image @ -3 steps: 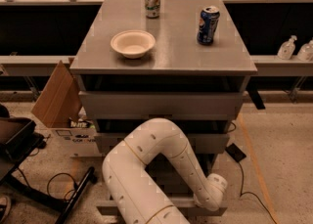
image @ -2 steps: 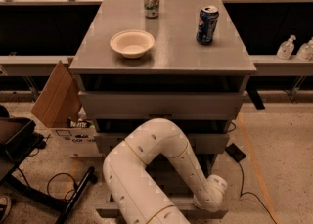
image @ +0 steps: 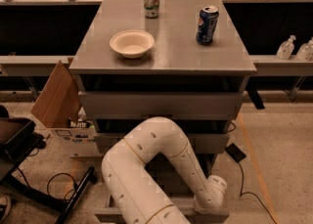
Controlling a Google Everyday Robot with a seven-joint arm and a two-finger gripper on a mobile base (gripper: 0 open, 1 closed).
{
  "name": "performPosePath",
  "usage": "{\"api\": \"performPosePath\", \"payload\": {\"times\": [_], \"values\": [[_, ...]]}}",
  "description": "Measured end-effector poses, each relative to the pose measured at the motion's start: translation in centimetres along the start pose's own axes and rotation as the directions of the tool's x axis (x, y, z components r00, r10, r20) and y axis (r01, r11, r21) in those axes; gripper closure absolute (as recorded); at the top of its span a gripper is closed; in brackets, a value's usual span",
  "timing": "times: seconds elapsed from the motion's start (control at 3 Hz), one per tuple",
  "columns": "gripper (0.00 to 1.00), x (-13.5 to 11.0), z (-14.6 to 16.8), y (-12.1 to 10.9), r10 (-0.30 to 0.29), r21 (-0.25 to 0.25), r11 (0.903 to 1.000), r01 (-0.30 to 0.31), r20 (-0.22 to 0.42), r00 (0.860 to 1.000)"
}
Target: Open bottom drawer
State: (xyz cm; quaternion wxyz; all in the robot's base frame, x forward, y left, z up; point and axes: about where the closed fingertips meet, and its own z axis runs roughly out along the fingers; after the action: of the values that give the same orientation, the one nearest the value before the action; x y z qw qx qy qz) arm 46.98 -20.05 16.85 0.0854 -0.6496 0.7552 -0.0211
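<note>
The grey cabinet (image: pixel 182 54) stands in front of me with three plain drawer fronts stepping down its face, and the bottom drawer (image: pixel 103 215) is the lowest strip, right down near the floor and mostly hidden behind the robot's white arm (image: pixel 146 169). That arm loops up in front of the middle drawer (image: pixel 210 143), bends over, and drops down to the right, so the gripper (image: pixel 208 205) sits very low at the right end of the bottom drawer's front, close against it, just under the rounded wrist joint. From here I cannot tell whether the gripper is wide or closed, nor whether it actually touches the panel. The top drawer (image: pixel 161 105) sits well above it, under the overhang of the cabinet top. Up on that top there is a white bowl (image: pixel 132 43) towards the left, a blue can (image: pixel 207 25) to the right, and a green and silver can (image: pixel 151 1) at the far edge. A cardboard box (image: pixel 57 96) leans beside the cabinet on the left, and a black cable (image: pixel 247 189) trails over the floor on the right.
</note>
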Motion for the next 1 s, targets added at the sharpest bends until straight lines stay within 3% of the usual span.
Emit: {"api": "performPosePath", "payload": {"times": [0.33, 0.67, 1.0], "values": [[0.51, -0.03, 0.07, 0.04, 0.0, -0.001, 1.0, 0.0, 0.001, 1.0], [0.2, -0.07, 0.17, 0.11, 0.0, -0.002, 1.0, 0.0, 0.002, 1.0], [0.0, -0.21, 0.28, -0.02, 0.001, -0.003, 1.0, -0.001, 0.003, 1.0]]}}
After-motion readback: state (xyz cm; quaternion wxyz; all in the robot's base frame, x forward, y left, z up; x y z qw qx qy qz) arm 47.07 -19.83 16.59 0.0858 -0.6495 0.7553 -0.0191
